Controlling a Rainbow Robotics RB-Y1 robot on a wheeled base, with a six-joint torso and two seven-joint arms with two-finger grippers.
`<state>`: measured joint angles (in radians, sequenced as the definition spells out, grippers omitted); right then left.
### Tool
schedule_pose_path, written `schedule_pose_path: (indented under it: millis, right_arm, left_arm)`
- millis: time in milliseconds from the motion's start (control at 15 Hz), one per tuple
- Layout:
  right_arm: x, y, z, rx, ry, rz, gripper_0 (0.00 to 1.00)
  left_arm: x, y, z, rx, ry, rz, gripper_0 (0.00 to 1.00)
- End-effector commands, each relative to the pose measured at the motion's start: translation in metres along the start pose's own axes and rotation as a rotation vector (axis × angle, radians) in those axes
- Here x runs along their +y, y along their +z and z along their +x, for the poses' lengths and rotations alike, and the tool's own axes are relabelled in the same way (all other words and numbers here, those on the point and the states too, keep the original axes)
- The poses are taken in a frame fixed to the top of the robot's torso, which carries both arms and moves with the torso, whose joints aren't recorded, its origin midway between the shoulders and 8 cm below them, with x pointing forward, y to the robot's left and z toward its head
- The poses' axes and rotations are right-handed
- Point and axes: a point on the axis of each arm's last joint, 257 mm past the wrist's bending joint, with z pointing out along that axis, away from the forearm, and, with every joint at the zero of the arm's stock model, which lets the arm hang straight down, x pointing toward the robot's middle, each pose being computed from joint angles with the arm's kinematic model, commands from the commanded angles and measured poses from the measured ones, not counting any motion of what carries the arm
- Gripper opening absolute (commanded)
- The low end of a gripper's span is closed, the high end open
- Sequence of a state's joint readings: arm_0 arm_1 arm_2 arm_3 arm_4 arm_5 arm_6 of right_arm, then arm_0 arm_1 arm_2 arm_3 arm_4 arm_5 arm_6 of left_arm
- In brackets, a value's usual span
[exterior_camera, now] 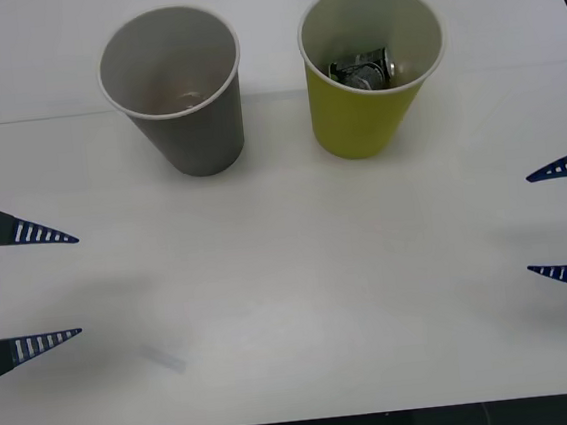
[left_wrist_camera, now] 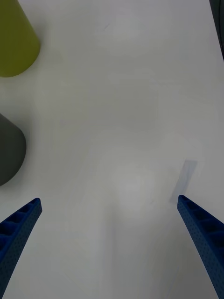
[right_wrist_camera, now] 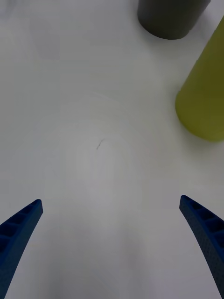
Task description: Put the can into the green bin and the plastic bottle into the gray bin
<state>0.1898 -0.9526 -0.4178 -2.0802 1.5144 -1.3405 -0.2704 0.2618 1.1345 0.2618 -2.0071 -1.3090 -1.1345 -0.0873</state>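
Observation:
The gray bin stands upright at the back left and the green bin at the back right. The can lies on its side inside the green bin, dark and silvery. A faint pale glint shows at the gray bin's bottom; I cannot tell whether it is the plastic bottle. My left gripper is open at the table's left edge, holding nothing. At the right edge my right gripper is open too, with bare table between its fingers. Both are well in front of the bins.
A small pale strip lies flat on the white table near the left gripper, also seen as the strip. The wrist views show the green bin and the gray bin farther off.

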Motion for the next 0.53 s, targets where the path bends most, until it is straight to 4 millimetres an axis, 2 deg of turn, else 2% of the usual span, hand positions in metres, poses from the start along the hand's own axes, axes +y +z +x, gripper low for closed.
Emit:
schedule_pose_path:
  millis: [67, 533]
  right_arm:
    - [0.0066, -0.0061, 0.0045, -0.013, 0.0, -0.03, 1.0]
    - [0.0107, -0.0115, 0.0022, -0.022, -0.068, -0.054, 1.0]
  left_arm:
    - [0.0, 0.0, 0.0, 0.0, 0.0, 0.0, 1.0]
    - [0.0, 0.0, 0.0, 0.0, 0.0, 0.0, 1.0]
